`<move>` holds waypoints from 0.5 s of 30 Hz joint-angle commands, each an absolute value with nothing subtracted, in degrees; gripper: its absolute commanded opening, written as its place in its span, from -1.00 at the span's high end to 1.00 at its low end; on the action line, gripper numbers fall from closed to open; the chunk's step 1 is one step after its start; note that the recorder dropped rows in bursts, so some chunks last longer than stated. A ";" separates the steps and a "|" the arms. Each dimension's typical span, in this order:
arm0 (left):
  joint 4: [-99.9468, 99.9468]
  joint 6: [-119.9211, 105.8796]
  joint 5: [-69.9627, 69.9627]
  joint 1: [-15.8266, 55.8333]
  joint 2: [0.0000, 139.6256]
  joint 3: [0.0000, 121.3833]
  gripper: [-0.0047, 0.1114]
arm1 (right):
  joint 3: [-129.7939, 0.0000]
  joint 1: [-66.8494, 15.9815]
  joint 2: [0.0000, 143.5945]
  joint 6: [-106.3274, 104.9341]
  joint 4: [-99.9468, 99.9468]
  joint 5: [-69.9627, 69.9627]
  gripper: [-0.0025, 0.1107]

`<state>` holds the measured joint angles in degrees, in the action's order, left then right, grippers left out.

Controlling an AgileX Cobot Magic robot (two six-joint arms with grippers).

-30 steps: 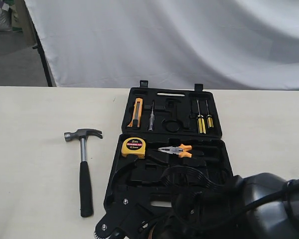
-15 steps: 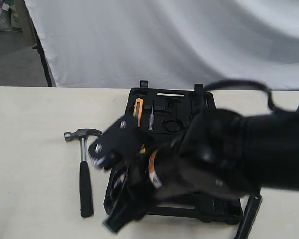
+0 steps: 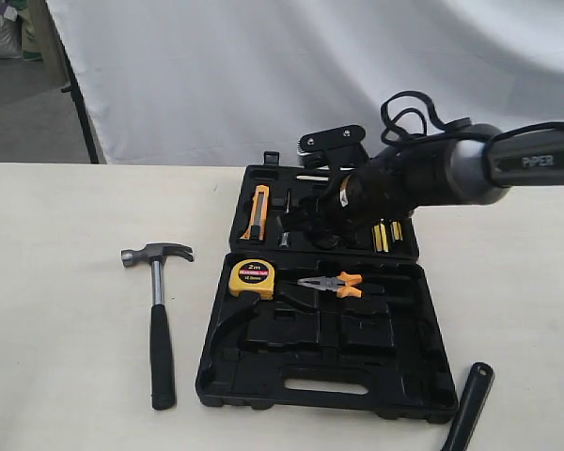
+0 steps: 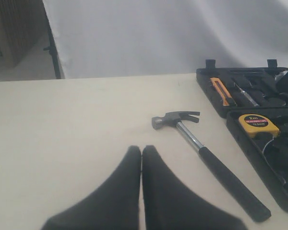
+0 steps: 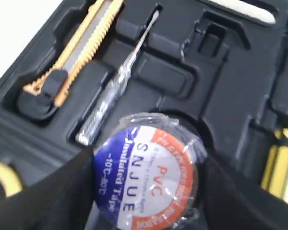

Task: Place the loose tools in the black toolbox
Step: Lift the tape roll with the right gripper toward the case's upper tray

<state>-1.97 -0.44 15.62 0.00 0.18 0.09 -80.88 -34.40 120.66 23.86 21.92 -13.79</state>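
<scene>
The tape roll (image 5: 151,172) is gripped at its sides by the right pincer (image 5: 146,196), which is closed on it over the far half of the black toolbox (image 3: 395,362). It is held just beside a thin screwdriver (image 5: 115,81) and an orange knife (image 5: 74,48). The left pincer (image 4: 141,152) is pressed shut, with nothing held, above the desk (image 3: 66,244). The hammer (image 3: 158,310) is laid on the desk, left of the toolbox.

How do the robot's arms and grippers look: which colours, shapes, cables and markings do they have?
The right arm is a thick tube, black with a grey section, marked "PiPER" in white; black cables loop above it. The left gripper has two matt black, tapered fingers. The right gripper's fingers are black too.
</scene>
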 commanded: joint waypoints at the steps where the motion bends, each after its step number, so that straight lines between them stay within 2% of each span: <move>1: -1.73 0.00 15.48 0.04 0.00 0.00 0.91 | -86.36 -33.27 125.38 24.25 22.43 -14.01 0.96; 15: -1.73 0.00 15.48 0.04 0.00 0.00 0.91 | -92.18 -32.26 131.00 24.62 23.08 -18.47 0.96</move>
<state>-1.97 -0.44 15.62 0.00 0.18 0.09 -91.79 -32.73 130.65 24.36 22.40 -17.94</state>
